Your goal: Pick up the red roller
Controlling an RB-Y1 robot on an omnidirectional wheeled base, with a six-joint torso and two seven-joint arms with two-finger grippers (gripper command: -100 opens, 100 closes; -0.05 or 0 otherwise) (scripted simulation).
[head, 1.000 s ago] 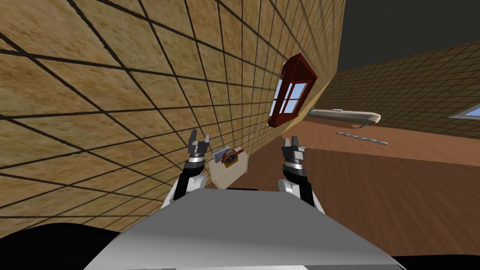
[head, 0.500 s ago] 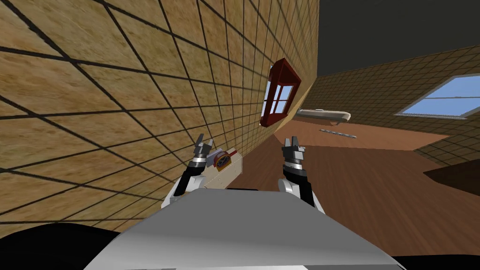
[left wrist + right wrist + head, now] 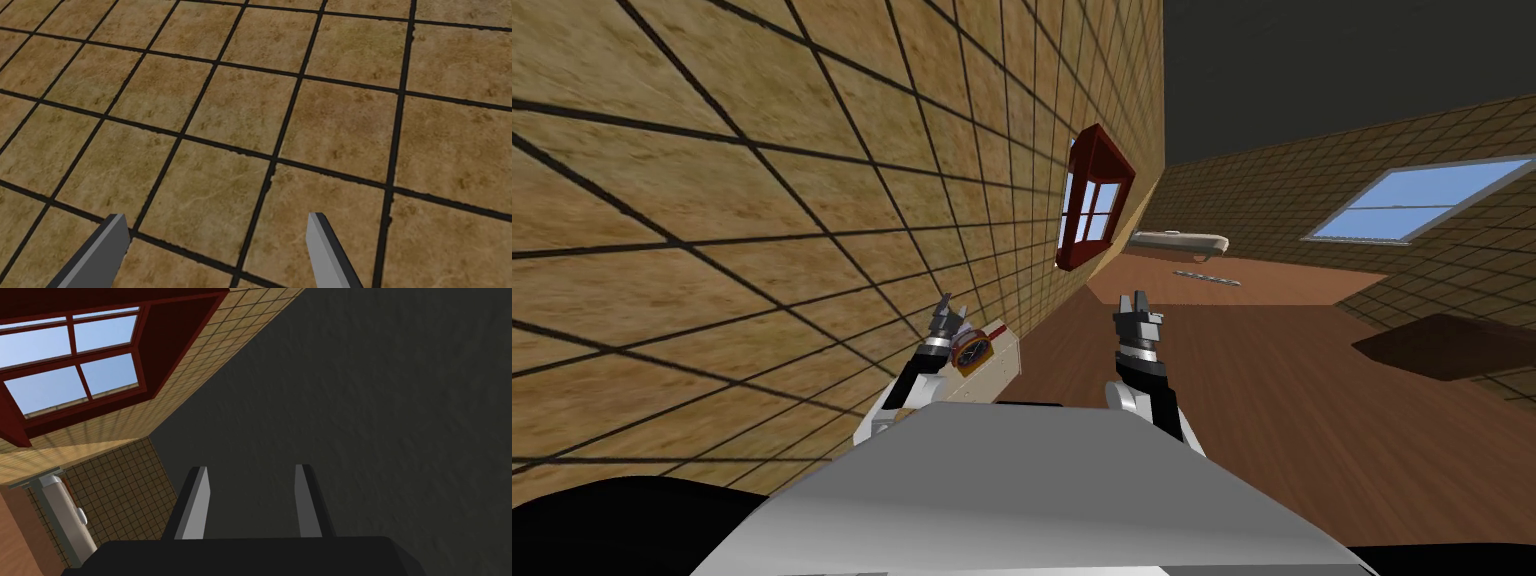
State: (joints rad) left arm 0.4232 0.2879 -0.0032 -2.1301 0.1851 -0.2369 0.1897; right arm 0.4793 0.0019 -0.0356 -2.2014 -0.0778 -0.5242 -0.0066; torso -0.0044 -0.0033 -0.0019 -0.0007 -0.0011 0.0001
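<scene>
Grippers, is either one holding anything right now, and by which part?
Nothing is held. The left gripper stands open and empty, and the right gripper is open and empty too.

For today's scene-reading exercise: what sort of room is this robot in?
Probably a bathroom: tan square-tiled walls, a long white bathtub-like fixture at the far end, and a red-framed window.

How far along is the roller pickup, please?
Nothing is done yet: the roller sits on its pale stand by the tiled wall. The left end effector is open near it, facing the wall; the right end effector is open, empty. Aiming, gripping and lifting remain.
</scene>
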